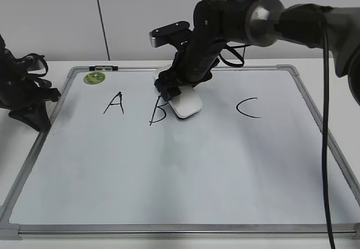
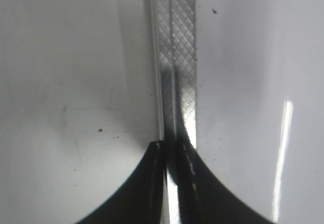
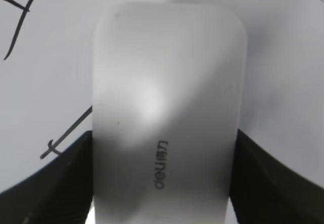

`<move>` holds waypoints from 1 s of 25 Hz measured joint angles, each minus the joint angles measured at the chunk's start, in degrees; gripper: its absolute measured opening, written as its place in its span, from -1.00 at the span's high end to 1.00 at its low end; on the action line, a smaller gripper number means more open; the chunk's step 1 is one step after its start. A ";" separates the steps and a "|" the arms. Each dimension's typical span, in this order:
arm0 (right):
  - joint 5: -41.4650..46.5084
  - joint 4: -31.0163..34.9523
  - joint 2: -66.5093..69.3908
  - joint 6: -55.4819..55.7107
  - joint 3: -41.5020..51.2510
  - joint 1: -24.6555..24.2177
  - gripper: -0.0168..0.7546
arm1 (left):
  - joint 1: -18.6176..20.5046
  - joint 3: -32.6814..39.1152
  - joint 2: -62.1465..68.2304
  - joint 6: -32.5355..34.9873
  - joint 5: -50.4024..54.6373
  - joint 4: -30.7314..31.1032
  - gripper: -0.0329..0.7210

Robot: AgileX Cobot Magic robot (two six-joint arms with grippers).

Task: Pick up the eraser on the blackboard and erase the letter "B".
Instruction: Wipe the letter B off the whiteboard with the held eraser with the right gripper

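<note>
The flat white rounded-rectangle plastic eraser [image 1: 187,105] with small grey lettering is held face up by the right gripper on the silver-framed white blackboard [image 1: 169,176], touching the three o'clock edge of the slanted black hand-drawn letter "B" [image 1: 157,109].

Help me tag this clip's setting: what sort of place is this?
Probably a robotics lab bench: a silver-framed whiteboard with black handwritten letters lies flat on a white table, against a plain white wall.

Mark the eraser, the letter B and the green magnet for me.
eraser [image 3: 167,107]: right wrist view, middle of its white top.
B [image 1: 157,111]: exterior view, on the black strokes left of the eraser.
magnet [image 1: 94,78]: exterior view, centre of the round green disc at the board's far left corner.
</note>
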 joint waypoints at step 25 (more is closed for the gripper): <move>-8.66 0.10 4.30 0.00 -0.69 0.00 -0.42 | 0.00 0.00 0.00 0.00 0.00 0.00 0.78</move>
